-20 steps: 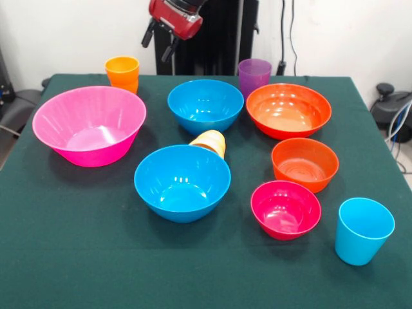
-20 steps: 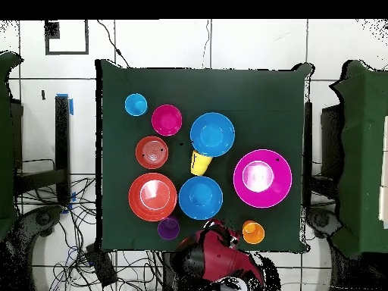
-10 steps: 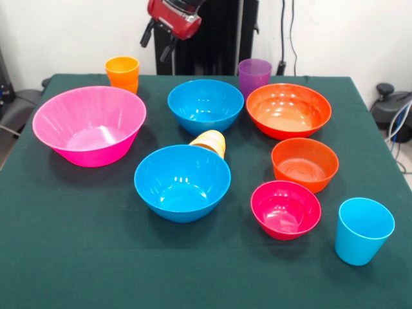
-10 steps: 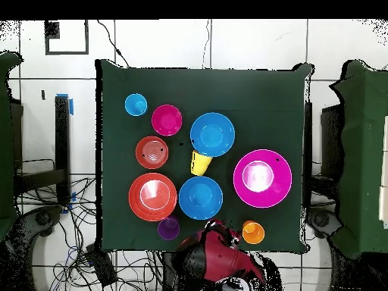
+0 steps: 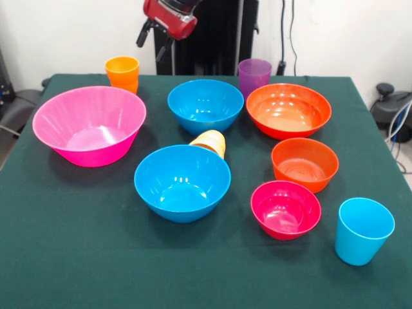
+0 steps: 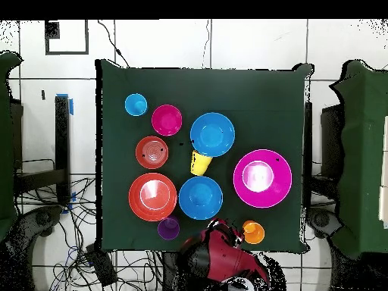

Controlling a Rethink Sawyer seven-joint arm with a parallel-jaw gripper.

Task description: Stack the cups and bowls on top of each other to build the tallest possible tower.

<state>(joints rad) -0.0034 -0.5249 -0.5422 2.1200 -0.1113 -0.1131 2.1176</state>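
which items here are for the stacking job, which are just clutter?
For the job: orange cup, yellow-orange cup, purple cup, light blue cup, pink bowl, two blue bowls, orange-red bowl, small orange bowl, magenta bowl.
Clutter: floor cables.

White wall (image 5: 64, 32), green-clothed table (image 5: 77, 257)

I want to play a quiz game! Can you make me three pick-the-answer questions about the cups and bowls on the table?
1. What stands nearest the magenta bowl? A light blue cup B purple cup C orange cup
2. How many blue bowls? A one B two C four
3. The yellow-orange cup is: A upright B tipped on its side C inside the pink bowl

Answers: 1 A, they sit close together at the front. 2 B, two blue bowls show. 3 B, it lies tipped between the blue bowls.
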